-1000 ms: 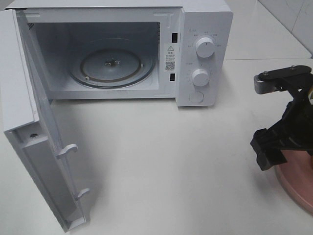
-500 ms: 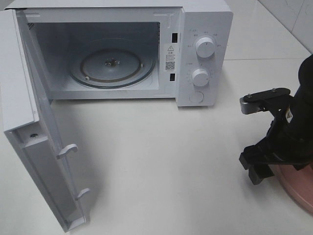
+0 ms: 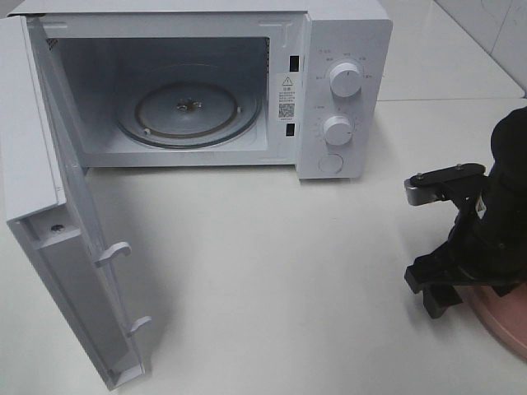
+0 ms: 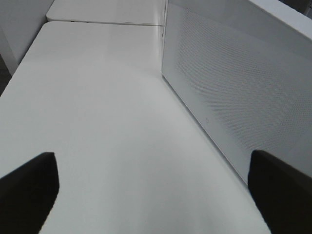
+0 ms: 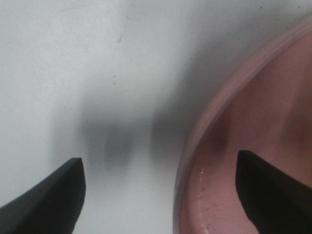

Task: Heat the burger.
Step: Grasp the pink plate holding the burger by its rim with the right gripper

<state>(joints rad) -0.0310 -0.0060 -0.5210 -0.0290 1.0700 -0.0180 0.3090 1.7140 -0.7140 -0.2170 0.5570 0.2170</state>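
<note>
The burger shows in none of the views. The high camera sees only a sliver of the pink plate (image 3: pixel 504 322) at the right edge of the desk (image 3: pixel 272 271), with the right arm covering most of it. The wrist camera there shows only a bare stretch of rim and inner surface. The burger most likely sits further in on that plate, but that cannot be confirmed.

The right claw (image 5: pixel 158 163) is spread wide and holds nothing. It straddles the plate's rim, with one finger above the desk outside the plate and the other above the pink inside. The curved edge runs between them, and neither finger appears to touch it. This is the relation the next move depends on, since closing here would pinch the rim.

The left claw (image 4: pixel 153 187) is also wide and empty, low over bare desk beside the outer face of the microwave's door (image 3: pixel 49 230), well away from the plate. The right arm is therefore clearly the nearer one.

From the plate, the microwave (image 3: pixel 346 49) lies to the left and further back. Its cavity is open to the front, and the glass turntable (image 3: pixel 188 111) is bare.
</note>
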